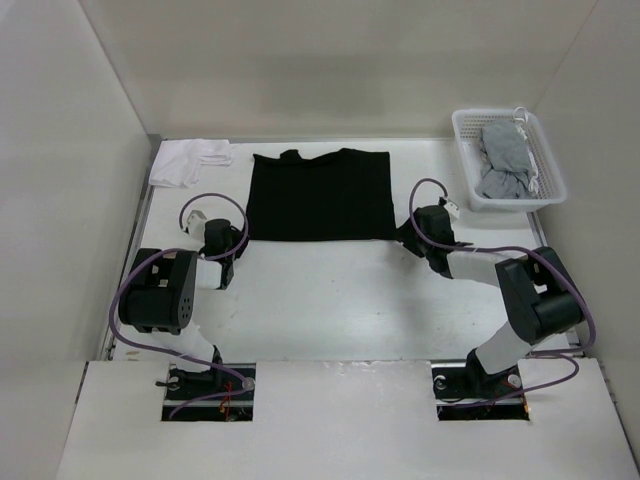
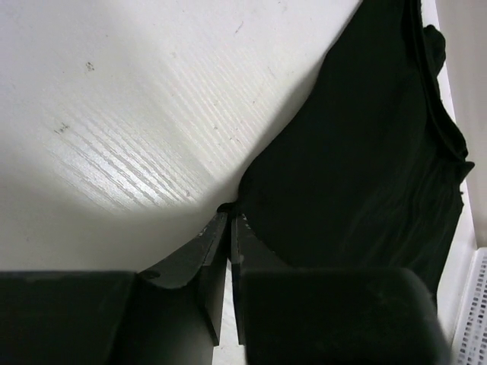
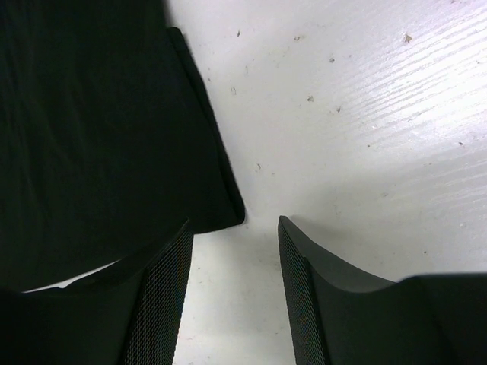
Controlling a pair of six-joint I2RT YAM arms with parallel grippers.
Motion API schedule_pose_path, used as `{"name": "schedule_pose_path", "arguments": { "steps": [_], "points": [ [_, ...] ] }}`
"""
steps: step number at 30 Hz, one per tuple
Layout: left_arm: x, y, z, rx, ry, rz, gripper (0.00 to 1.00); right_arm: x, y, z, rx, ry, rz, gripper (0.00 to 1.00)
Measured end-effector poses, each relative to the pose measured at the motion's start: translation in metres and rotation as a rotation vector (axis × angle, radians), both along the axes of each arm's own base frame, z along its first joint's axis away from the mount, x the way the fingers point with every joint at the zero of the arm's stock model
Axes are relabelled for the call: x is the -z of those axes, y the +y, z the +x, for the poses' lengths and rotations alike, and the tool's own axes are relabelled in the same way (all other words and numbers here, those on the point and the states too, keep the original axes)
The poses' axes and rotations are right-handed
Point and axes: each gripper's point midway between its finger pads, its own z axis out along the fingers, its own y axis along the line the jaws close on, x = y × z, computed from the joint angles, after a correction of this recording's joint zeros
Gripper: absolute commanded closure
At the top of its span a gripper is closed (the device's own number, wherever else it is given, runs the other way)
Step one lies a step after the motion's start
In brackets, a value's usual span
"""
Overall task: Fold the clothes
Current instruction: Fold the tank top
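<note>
Surface: white table [image 1: 330, 300], pale walls on three sides.
Shirt: black T-shirt [image 1: 320, 195] lies flat, far centre.
Far corners: white cloth [image 1: 185, 160] left; basket [image 1: 462, 160] of grey garments [image 1: 505, 160] right.
My left gripper [image 2: 229, 217]: pinched together on the shirt's near left corner.
My right gripper [image 3: 234, 223]: spread apart, empty, beside its near right corner.

Open table [image 1: 330, 300] nearside of T-shirt [image 1: 320, 195]
</note>
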Motion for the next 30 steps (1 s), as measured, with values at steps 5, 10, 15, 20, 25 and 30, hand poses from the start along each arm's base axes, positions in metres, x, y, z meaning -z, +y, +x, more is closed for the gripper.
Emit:
{"name": "schedule_pose_path", "arguments": {
  "steps": [5, 10, 15, 20, 25, 30],
  "points": [
    [0.001, 0.004, -0.004, -0.016, -0.014, -0.007, 0.98, 0.001, 0.004, -0.002, 0.019, 0.009, 0.033, 0.49],
    [0.001, 0.017, -0.015, -0.051, -0.027, -0.016, 0.98, 0.009, 0.015, -0.008, 0.017, 0.028, 0.062, 0.55],
    [0.001, 0.018, -0.015, -0.052, -0.031, -0.020, 0.98, 0.011, 0.022, -0.004, 0.028, 0.018, 0.095, 0.62],
    [0.001, 0.017, -0.015, -0.048, -0.032, -0.023, 0.98, 0.013, 0.023, -0.002, 0.040, 0.018, 0.112, 0.67],
    [0.001, 0.016, -0.015, -0.044, -0.032, -0.025, 0.98, 0.013, 0.026, -0.003, 0.034, 0.023, 0.133, 0.64],
    [0.001, 0.016, -0.015, -0.042, -0.033, -0.027, 0.98, 0.013, 0.029, -0.004, 0.029, 0.026, 0.152, 0.68]
  ]
}}
